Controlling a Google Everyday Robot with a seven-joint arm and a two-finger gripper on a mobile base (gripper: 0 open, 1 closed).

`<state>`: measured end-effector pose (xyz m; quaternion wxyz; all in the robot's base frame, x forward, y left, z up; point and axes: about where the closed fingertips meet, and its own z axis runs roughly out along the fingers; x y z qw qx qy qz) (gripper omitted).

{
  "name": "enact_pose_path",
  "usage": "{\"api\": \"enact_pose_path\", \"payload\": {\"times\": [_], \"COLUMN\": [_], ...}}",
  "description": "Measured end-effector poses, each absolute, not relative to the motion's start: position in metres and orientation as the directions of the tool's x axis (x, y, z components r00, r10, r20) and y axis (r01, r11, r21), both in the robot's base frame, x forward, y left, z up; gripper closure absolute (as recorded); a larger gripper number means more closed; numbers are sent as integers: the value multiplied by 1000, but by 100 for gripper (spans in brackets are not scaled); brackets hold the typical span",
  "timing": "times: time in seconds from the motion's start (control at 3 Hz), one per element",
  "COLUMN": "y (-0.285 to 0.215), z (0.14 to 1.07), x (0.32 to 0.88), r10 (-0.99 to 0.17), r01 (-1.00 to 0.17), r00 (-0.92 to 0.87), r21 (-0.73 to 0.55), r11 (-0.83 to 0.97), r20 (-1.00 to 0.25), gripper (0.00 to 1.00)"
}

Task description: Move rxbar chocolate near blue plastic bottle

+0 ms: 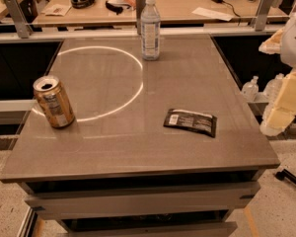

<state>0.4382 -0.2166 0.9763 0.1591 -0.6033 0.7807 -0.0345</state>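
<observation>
Item 1, left: gold soda can (53, 101), open top, upright near the left edge of the table (113, 152). Not your concern; it stands well apart from everything else.

Item 2, centre, far: blue plastic bottle (150, 27), white cap, pale label, upright close to the far edge. This is your destination marker. It is tall and narrow, so you should judge it easy to tip if the bar or arm brushes it.

Item 3, right of centre, near: rxbar chocolate (190, 122), dark wrapper with a white label patch at its left end. It lies flat on the table with its long side running left to right, well apart from the bottle. Expect it to be light, thin and slightly pliant, with a slick foil wrapper that may slide on the smooth top. You would do best to take it across its short width at mid-length, coming straight down and pressing close to the surface, since little height stands up to grip.

Item 4, right, off the table: two small clear bottles (250, 89) on a lower level. Ignore them.

Item 5, far right edge: gripper (281, 110), pale yellow, beside the table's right side and not over it. It is fully open; the bar is not in it.
</observation>
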Motion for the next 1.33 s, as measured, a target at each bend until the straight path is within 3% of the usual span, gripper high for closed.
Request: {"api": "enact_pose_path", "payload": {"times": [0.67,1.33], "y": [-206,-161], "z": [969,932], "x": [439,437], "r10": [-940,-842], "r01": [-938,-963], "r00": [-206,-108], "r21": [-217,-155], "r11": [269,221], "r20": [-272,-528], "gripper": [0,0]}}
